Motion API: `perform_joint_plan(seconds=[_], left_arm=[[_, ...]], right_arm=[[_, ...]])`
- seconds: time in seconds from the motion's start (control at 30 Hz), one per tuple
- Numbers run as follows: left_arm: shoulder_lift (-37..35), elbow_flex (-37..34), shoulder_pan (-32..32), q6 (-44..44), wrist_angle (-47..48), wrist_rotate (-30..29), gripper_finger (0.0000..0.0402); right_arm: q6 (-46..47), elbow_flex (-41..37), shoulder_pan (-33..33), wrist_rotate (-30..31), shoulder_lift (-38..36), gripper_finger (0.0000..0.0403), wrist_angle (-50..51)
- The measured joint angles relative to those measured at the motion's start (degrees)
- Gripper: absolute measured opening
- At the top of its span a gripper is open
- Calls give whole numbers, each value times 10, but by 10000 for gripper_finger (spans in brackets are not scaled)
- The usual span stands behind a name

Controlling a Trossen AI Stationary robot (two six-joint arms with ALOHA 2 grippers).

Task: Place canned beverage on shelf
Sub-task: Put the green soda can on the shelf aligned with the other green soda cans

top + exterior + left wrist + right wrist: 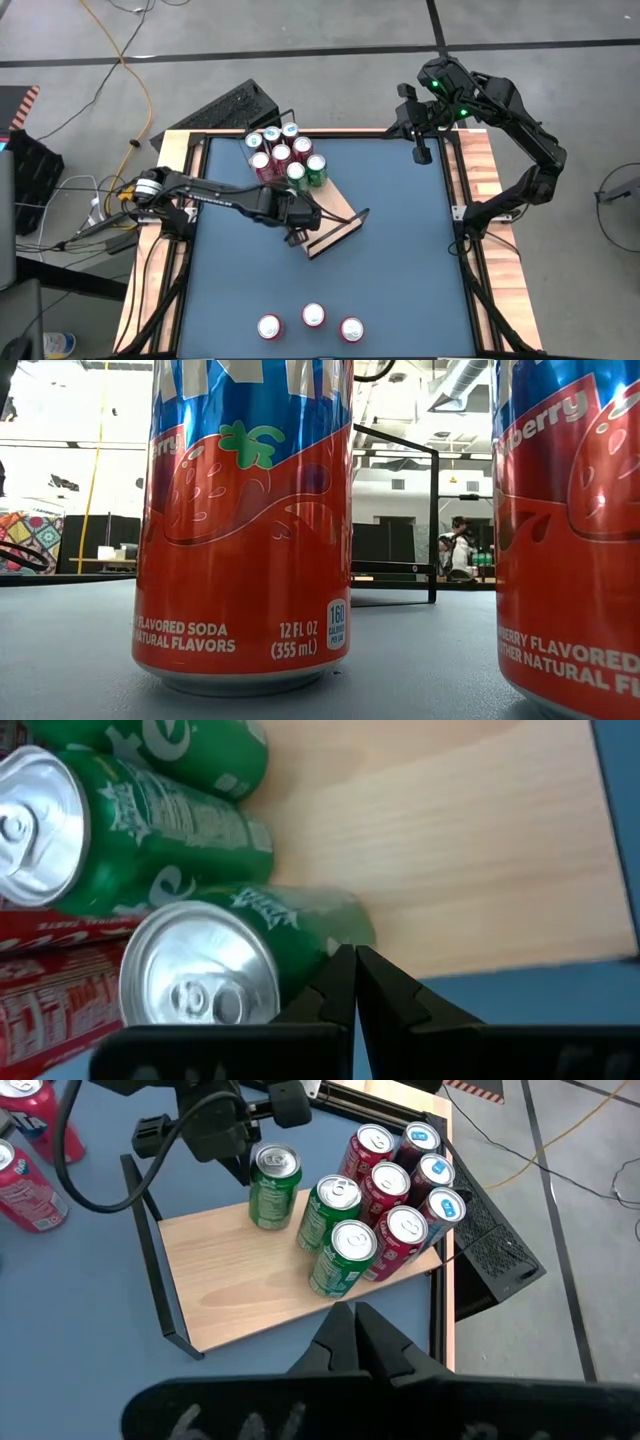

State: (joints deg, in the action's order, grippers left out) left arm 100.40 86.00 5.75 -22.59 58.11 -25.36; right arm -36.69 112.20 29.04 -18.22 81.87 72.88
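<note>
The shelf [338, 208] is a light-wood board with black end rails, lying aslant on the blue table. Several red, blue and green cans stand on its far end [390, 1185]. One green can [275, 1185] stands close beside two other green cans on the board; it also shows in the left wrist view [220, 970]. My left gripper [355, 970] is shut, low over the board, right beside this can. My right gripper [355, 1325] is shut and empty, high over the table's far right corner [420, 135]. Three red cans [313, 318] stand near the table's near edge. My left gripper's shut fingers [335, 975] stand right against the side of the same green can [300, 915], near its top rim. I cannot tell whether they touch it. The can stands upright on the board.
The board's near half [250, 1280] is bare wood, with its black rail [335, 235] at the end. A black keyboard-like object [235, 105] lies beyond the table's far left corner. Two red cans [245, 530] fill the low view, with the shelf rail [432, 520] behind.
</note>
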Motion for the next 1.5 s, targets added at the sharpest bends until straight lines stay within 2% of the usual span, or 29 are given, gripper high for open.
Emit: perform_joint_plan(seconds=[0.17,0.3,0.57,0.67,0.77,0.9,1.07,1.2,1.3,1.37,1.5], left_arm=[[0,0,1,7,34,-10,0],[0,0,1,6,59,-48,0],[-21,0,1,-12,91,-51,0],[-40,0,7,-53,120,-54,0],[-70,0,24,-121,133,-86,0],[-120,-40,62,-165,39,-123,0],[-179,-175,102,-208,-156,-135,0],[-204,-285,112,-236,-313,-207,0],[-212,-336,111,-221,-413,-229,0],[-211,-356,109,-209,-450,-229,0],[-211,-365,103,-215,-436,-231,0]], right_arm=[[0,0,0,0,0,0,0],[0,0,0,0,0,0,0],[0,0,0,1,0,0,1],[0,0,0,1,0,0,3],[-6,0,0,1,0,0,11],[-11,0,0,1,0,0,19],[-13,0,0,1,0,0,19],[-13,0,0,1,0,0,17],[-13,0,0,1,0,0,17],[-13,0,0,1,0,0,17],[-13,0,0,1,0,0,17]])
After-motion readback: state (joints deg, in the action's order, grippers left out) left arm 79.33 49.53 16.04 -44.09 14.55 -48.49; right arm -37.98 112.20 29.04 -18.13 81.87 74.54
